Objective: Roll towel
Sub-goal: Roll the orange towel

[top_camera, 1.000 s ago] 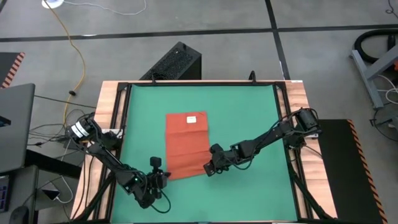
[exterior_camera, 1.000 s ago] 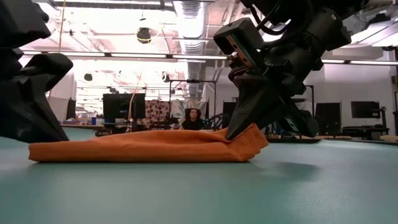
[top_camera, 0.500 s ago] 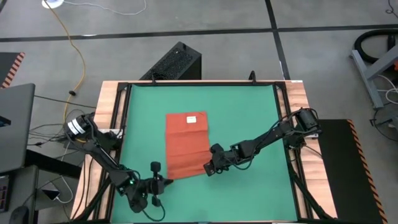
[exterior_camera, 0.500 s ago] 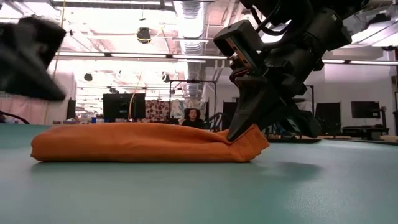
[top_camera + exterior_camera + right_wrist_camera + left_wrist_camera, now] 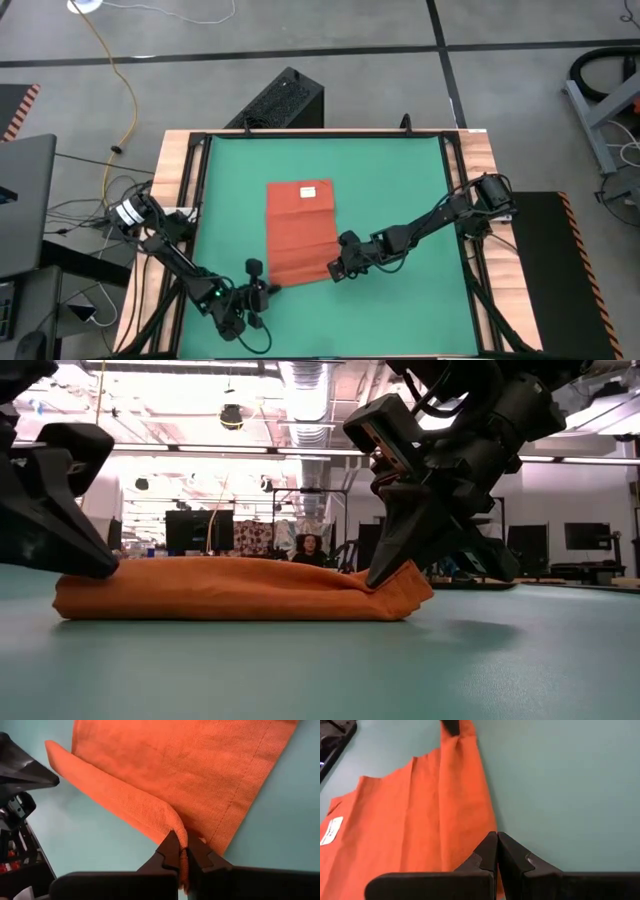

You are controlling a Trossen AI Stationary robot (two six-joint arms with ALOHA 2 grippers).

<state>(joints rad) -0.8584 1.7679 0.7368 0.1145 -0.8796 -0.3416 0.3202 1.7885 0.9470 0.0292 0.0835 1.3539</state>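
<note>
Jaws first: the right gripper (image 5: 183, 851) is pinched tight on the near corner of the towel (image 5: 299, 232), lifting a small fold. The left gripper (image 5: 497, 849) has its fingers pressed together, holding nothing, right at the towel's other near corner. Towel lies mid green mat (image 5: 400, 180); whether the left tips touch the cloth is hard to make out.

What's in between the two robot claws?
The towel's near edge, folded over, runs between them. The right gripper pinches one end; the shut left gripper sits at the other. The low view shows it best.
</note>
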